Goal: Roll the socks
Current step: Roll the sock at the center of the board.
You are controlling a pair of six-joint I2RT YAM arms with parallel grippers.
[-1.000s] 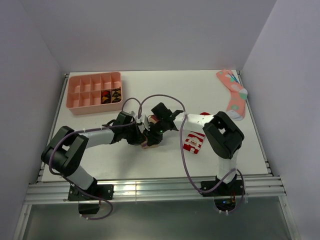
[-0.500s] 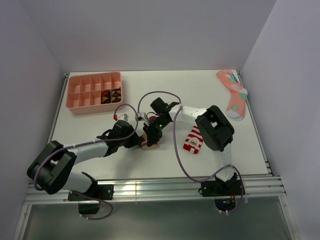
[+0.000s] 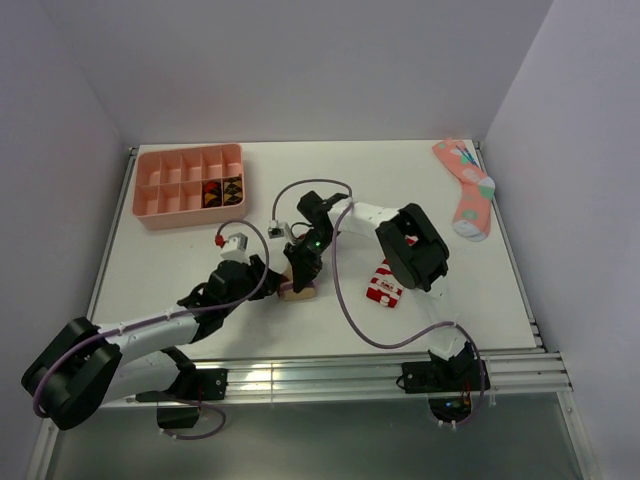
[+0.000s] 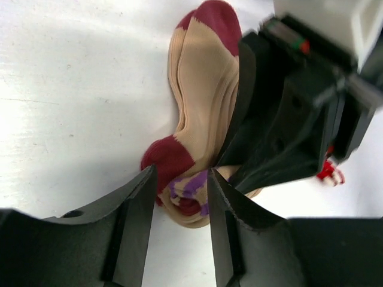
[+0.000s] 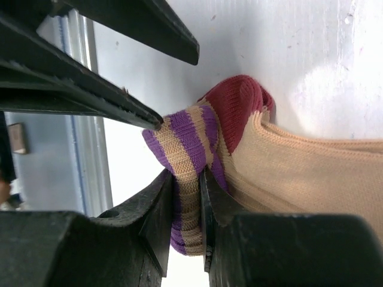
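The tan sock [image 3: 298, 289] with dark red toe and heel lies partly folded at the table's middle. My right gripper [image 5: 187, 200] is shut on its purple-striped cuff [image 5: 185, 143], pinching the fabric between both pads. My left gripper [image 4: 181, 179] is open, and its jaws are just short of the rolled cuff end [image 4: 192, 190], with one finger right at the cuff. In the top view the left gripper [image 3: 272, 285] comes from the left and the right gripper [image 3: 298, 270] from above the sock. The red-and-white striped sock [image 3: 385, 283] lies flat to the right.
A pink divided tray [image 3: 160, 190] stands at the back left with small dark items in two cells. A pink sock with teal and grey pattern [image 3: 468, 190] lies at the back right. Purple cables loop over the table around both arms.
My left gripper has opened off the sock's cuff end and its arm has drawn back toward the near left. The right gripper stays shut on the cuff.
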